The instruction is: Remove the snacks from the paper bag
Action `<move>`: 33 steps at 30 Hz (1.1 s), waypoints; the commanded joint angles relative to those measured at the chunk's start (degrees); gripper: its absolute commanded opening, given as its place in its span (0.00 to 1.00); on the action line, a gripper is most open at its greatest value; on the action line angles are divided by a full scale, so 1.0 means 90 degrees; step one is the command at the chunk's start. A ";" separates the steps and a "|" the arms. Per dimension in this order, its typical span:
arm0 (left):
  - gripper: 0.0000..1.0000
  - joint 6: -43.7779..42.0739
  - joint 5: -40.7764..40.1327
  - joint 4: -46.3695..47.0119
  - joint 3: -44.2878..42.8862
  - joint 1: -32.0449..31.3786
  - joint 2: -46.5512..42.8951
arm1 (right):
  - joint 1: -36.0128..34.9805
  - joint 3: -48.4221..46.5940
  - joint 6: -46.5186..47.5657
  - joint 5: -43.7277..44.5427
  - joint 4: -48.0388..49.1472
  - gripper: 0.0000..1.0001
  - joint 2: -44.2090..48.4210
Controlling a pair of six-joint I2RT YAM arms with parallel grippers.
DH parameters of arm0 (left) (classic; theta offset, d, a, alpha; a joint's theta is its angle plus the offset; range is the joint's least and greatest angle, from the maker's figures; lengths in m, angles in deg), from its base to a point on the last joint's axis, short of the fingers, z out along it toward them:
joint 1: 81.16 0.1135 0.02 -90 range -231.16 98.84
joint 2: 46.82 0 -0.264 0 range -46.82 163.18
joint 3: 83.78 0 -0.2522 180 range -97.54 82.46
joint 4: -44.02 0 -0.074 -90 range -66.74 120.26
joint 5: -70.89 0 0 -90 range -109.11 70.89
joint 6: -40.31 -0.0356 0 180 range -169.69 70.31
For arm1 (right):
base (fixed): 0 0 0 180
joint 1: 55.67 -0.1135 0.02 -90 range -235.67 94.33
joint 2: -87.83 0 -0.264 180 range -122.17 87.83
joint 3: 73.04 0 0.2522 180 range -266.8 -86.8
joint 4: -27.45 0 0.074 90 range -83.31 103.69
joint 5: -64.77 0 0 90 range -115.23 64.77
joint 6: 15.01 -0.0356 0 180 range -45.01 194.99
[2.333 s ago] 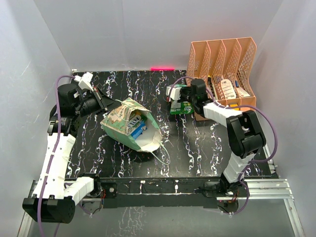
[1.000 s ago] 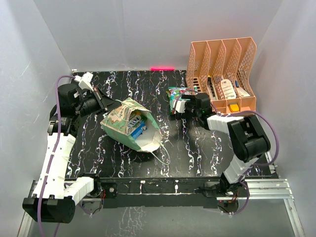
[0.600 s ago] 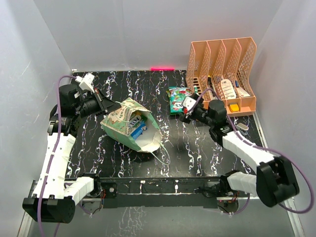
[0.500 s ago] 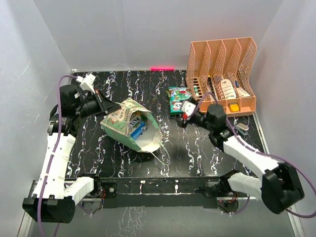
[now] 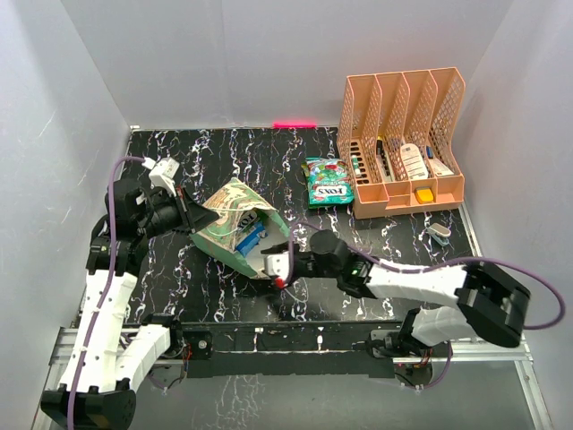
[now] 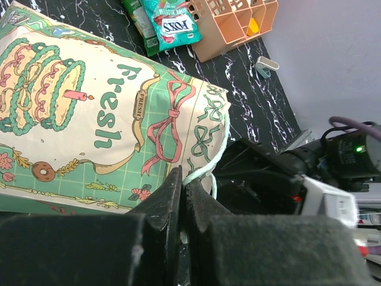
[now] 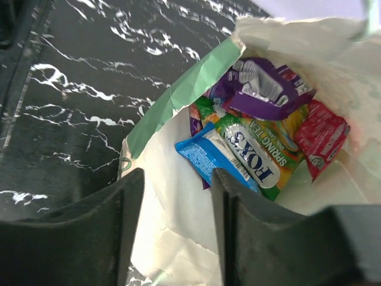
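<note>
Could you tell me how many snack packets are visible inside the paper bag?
4: a purple packet farthest in, a yellow-green FOX'S packet in the middle, a blue packet left of it, a red packet on the right. Others may lie hidden beneath.

Mint-green paper bag (image 5: 235, 224) with cream patterned front, tipped on its side on the worktop (image 5: 224, 161), mouth open toward the near edge, purple packet (image 7: 262, 89), blue packet (image 7: 205, 152), yellow-green FOX'S packet (image 7: 256, 156) and red packet (image 7: 321, 140) heaped inside, green FOX'S packet (image 5: 328, 182) flat on the worktop, well apart from the bag
</note>
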 commanded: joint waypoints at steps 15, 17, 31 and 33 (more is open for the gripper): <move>0.00 0.0481 0.0431 0.1015 0.0456 -0.0016 -0.0331 | -0.1233 -0.1295 -0.1432 0.1725 0.3056 0.23 -0.2467; 0.00 0.0542 0.0458 0.1142 0.0575 -0.0016 -0.0390 | -0.1253 -0.1075 -0.1606 0.1530 0.3722 0.23 -0.2454; 0.00 0.0676 0.0603 0.1493 0.1024 -0.0016 -0.0671 | -0.0457 -0.0315 0.2053 0.1927 0.2580 0.41 -0.2262; 0.00 0.0668 0.0613 0.1455 0.0983 -0.0016 -0.0671 | -0.0354 -0.0443 0.2329 0.1916 0.2446 0.45 -0.2427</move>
